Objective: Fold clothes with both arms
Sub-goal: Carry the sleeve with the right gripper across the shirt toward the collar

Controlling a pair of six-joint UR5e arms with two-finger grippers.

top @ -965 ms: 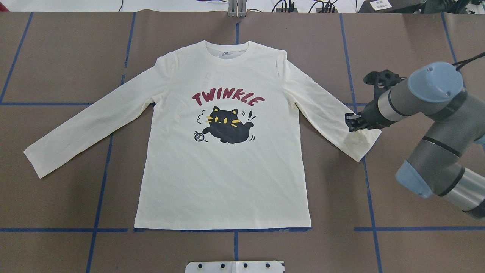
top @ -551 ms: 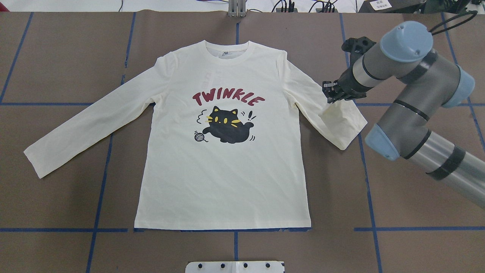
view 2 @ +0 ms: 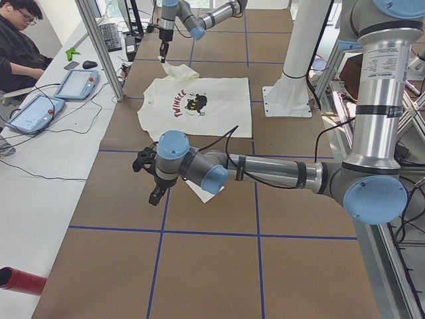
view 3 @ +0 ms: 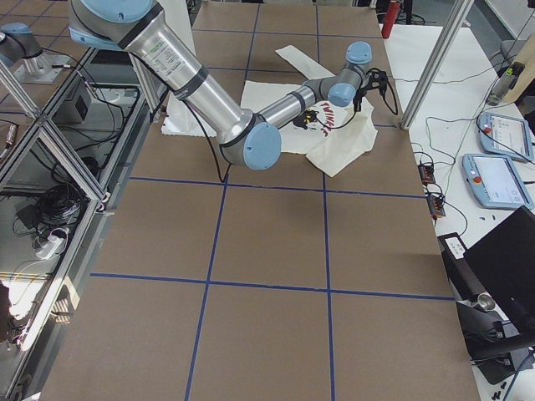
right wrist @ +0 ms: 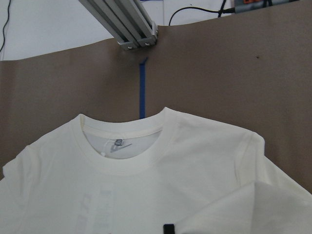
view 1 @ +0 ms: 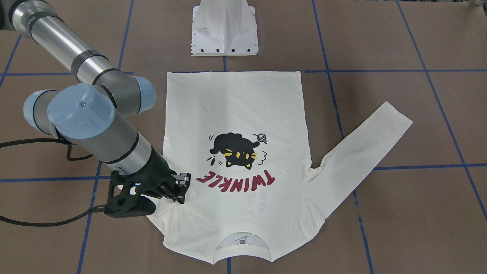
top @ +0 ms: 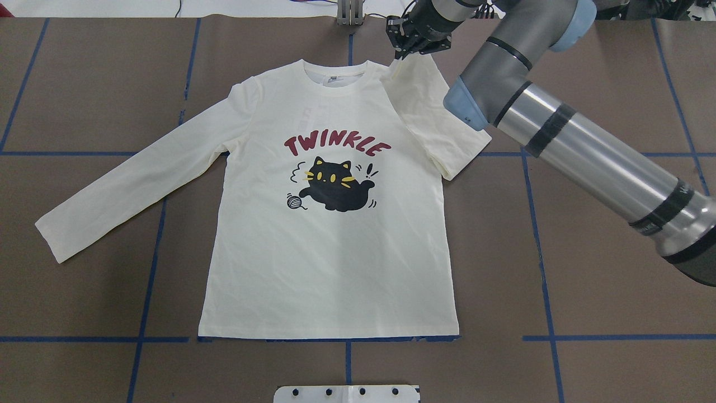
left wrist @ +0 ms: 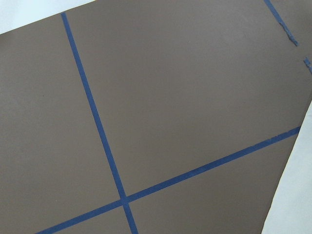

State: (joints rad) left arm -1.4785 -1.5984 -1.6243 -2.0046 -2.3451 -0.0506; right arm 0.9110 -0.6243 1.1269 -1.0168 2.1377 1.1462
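Note:
The cream long-sleeved T-shirt (top: pixel 330 268) lies flat, print up, with the black cat and red "TWINKLE" (top: pixel 335 146) showing. My right gripper (top: pixel 407 49) is shut on the cuff of the shirt's right-hand sleeve (top: pixel 442 129) and holds it raised beside the collar (right wrist: pixel 122 161), so the sleeve is folded back over the shoulder. It also shows in the front-facing view (view 1: pixel 179 189). The other sleeve (top: pixel 128 184) lies stretched out flat. My left gripper (view 2: pixel 155 195) hangs over bare table, away from the shirt; I cannot tell if it is open or shut.
The white pedestal base (view 1: pixel 224 26) stands at the shirt's hem side. An aluminium post (top: pixel 349 14) rises behind the collar. Blue tape lines (left wrist: pixel 97 126) cross the brown table. An operator (view 2: pixel 20 40) and tablets (view 2: pixel 73 83) are at the far side.
My right gripper has carried the sleeve cuff from the outer right up and left to beside the collar, doubling the sleeve over. The rest of the shirt has not moved.

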